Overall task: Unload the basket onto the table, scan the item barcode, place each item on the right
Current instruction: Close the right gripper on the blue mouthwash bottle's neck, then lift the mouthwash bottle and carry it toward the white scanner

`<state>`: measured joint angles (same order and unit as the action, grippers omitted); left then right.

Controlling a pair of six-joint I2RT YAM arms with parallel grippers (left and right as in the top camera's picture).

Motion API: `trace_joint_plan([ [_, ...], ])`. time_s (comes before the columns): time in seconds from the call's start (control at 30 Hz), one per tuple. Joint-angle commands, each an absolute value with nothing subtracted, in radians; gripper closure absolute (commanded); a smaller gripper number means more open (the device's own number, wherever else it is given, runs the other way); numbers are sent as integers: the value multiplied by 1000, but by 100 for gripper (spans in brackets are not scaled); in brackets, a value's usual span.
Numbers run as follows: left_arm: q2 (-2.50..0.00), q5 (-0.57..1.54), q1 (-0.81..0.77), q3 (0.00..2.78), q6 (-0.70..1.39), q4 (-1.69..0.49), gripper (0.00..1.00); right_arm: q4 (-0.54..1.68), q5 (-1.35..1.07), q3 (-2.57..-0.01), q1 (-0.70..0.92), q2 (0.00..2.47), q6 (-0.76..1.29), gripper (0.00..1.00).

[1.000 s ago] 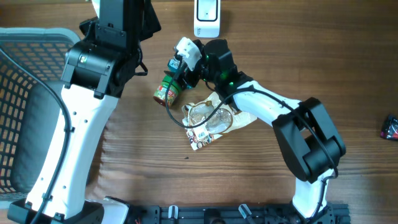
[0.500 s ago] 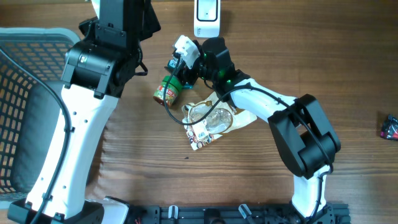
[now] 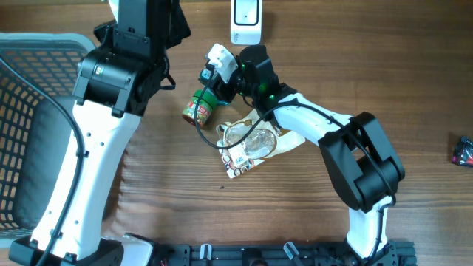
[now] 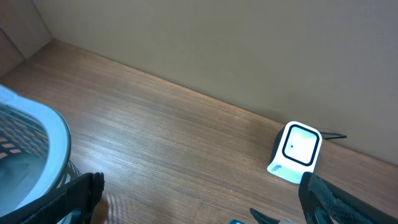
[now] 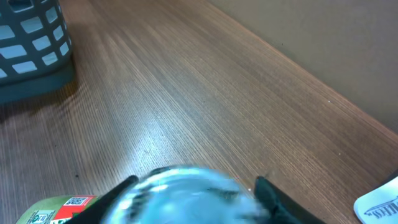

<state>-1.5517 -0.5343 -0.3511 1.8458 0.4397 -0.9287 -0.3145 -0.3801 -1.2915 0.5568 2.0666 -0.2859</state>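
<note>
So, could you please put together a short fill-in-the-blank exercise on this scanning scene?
1. The right end effector is positioned around a ___ lying on its side.
2. The grey mesh ___ stands on the left arm's side of the table.
3. The left end effector has its jaws wide ___.
Missing words: bottle; basket; open.

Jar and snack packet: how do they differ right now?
The jar is round and lies on its side; the snack packet is a flat, crumpled pouch. The jar is green with a red and yellow label; the packet is pale tan with a clear window. The right gripper straddles a bottle beside the jar; nothing grips the packet. Both rest on the wooden table.
</note>
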Motion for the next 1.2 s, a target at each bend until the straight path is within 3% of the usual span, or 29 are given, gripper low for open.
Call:
trace_joint_plan([
  [0.0,-1530,-556,-348,1853,450,-930,0,-303,-381,-1311,558,2091,-281,45],
  [0.57,-1530,-556,-348,1853,450,-940,0,-323,-373,-1313,532,2083,-198,53],
  [0.77,-1530,-556,-348,1853,450,-940,0,-321,-391,-1313,516,2068,-154,60],
  [0.87,-1530,-556,-348,1853,450,-940,0,-305,-419,-1313,516,2068,-152,72],
  [1.17,-1530,-556,-348,1853,450,-940,0,-309,-431,-1313,516,2068,-80,78],
])
